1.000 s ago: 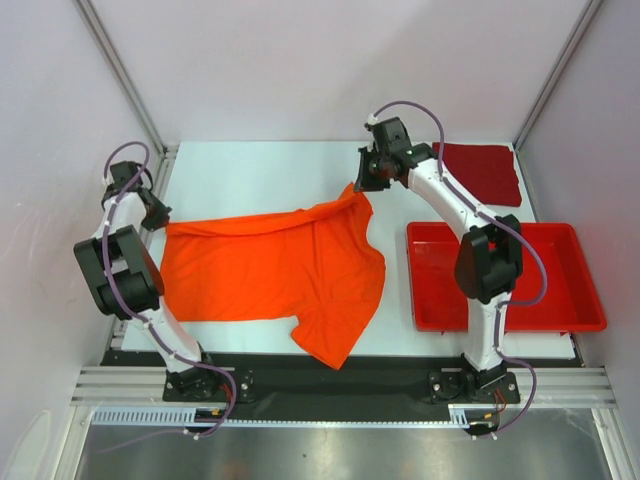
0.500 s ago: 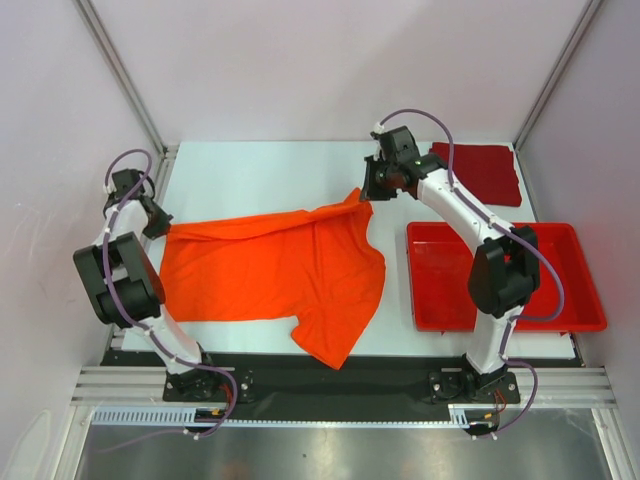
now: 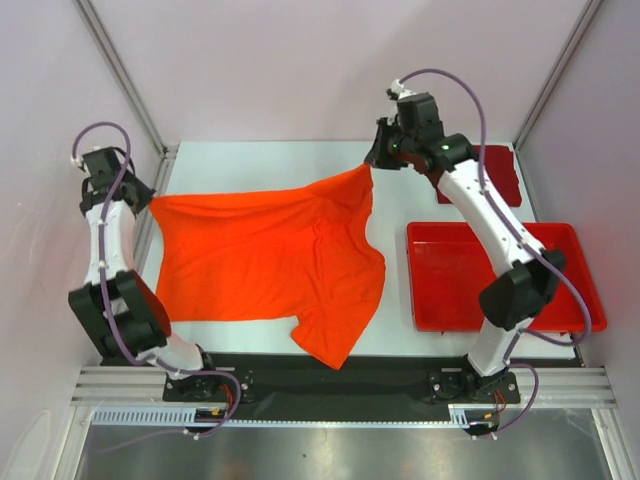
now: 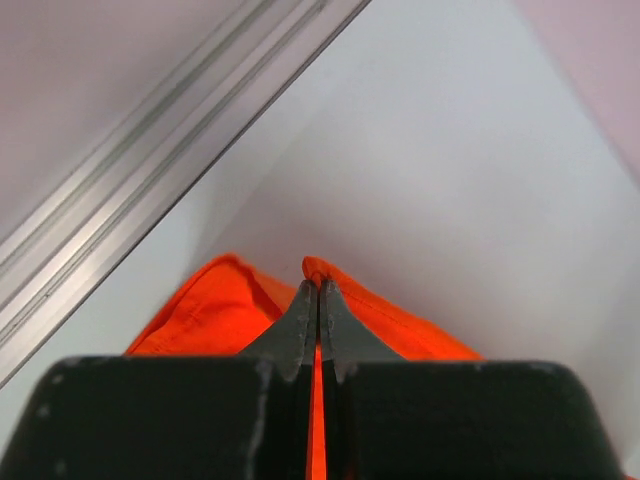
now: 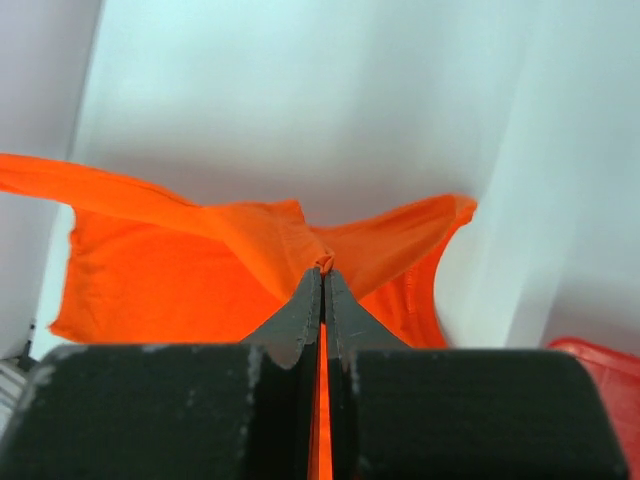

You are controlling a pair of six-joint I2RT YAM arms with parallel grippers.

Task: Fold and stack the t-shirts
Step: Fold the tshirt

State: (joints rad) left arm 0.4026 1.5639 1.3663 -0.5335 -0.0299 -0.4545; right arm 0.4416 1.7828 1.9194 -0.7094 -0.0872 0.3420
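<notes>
The orange t-shirt [image 3: 265, 255] hangs stretched between both grippers, its upper edge lifted, its lower part draped on the white table with a sleeve near the front edge. My left gripper [image 3: 150, 200] is shut on the shirt's left corner [image 4: 318, 272]. My right gripper [image 3: 372, 164] is shut on the shirt's right corner [image 5: 323, 263]. The dark red t-shirt [image 3: 500, 172] lies as a folded square at the back right, partly hidden behind the right arm.
A rigid bright red tray [image 3: 560, 315] stands at the right front, beside the shirt; its corner shows in the right wrist view [image 5: 610, 365]. Metal frame rails [image 3: 120, 75] and pale walls close in the table at left, back and right.
Both grippers rose and moved toward the back, lifting the orange shirt's top edge and pulling it taut. The left arm swung outward to the left. The shirt spread wider.
</notes>
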